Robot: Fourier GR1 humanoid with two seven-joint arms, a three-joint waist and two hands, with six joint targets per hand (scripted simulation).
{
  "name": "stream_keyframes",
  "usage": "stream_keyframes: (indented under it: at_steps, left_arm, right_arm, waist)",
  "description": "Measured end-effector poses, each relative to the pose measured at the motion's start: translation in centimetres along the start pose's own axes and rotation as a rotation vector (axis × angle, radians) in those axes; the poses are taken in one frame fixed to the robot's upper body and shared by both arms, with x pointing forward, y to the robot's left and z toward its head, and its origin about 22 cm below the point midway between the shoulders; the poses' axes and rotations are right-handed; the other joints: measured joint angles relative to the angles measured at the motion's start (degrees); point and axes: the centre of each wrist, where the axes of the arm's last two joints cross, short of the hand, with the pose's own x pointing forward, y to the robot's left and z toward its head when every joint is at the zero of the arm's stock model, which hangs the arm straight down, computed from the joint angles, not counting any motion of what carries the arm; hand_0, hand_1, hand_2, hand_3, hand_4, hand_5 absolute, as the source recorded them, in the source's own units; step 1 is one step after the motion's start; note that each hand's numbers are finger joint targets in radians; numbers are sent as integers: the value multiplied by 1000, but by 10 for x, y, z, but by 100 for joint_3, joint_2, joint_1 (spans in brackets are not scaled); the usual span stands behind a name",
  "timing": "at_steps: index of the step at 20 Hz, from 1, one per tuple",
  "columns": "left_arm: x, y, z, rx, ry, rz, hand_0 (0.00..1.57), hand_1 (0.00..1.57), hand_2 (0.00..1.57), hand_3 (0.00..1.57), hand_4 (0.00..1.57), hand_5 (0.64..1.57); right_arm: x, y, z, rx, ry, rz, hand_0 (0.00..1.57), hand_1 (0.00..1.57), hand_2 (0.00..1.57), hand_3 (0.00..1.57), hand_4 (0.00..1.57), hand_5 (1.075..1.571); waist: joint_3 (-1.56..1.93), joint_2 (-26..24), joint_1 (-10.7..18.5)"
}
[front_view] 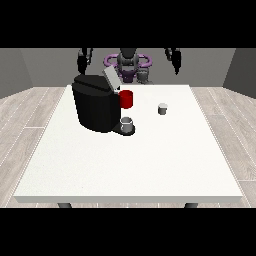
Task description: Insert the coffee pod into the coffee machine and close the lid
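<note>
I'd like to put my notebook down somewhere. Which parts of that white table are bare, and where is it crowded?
The whole near half of the table is bare, and so is the strip at the view's right beyond the small coffee pod. It is crowded at the far left, where the coffee machine, red cup and grey cup cluster.

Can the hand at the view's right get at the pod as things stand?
Probably yes: the hand is raised behind the table, and the pod stands alone, apart from the machine.
</note>
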Motion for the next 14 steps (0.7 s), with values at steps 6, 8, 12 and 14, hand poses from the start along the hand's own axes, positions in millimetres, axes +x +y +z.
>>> stream_keyframes:
  at_steps: [6,8,12,14]
  left_arm:
    - [6,14,-5,-106,-35,-212,0,0,0,0,0,1571]
    - [12,30,-14,-130,-41,-322,0,0,0,0,0,1571]
    - [33,56,-37,-144,-13,-472,0,0,0,0,0,1571]
    - [35,63,-46,-156,-5,-520,0,0,0,0,0,1571]
  right_arm:
    - [-7,9,0,-1,29,-30,0,0,0,0,0,1571]
    - [0,10,-6,-37,-4,17,0,0,0,0,0,1571]
    - [11,17,-16,-69,-53,77,0,0,0,0,0,1571]
    - [17,24,-22,-80,-78,94,0,0,0,0,0,1571]
  waist:
    - [-114,114,-197]
    - [-130,314,-400]
    - [-141,624,-730]
    - [-145,789,-798]
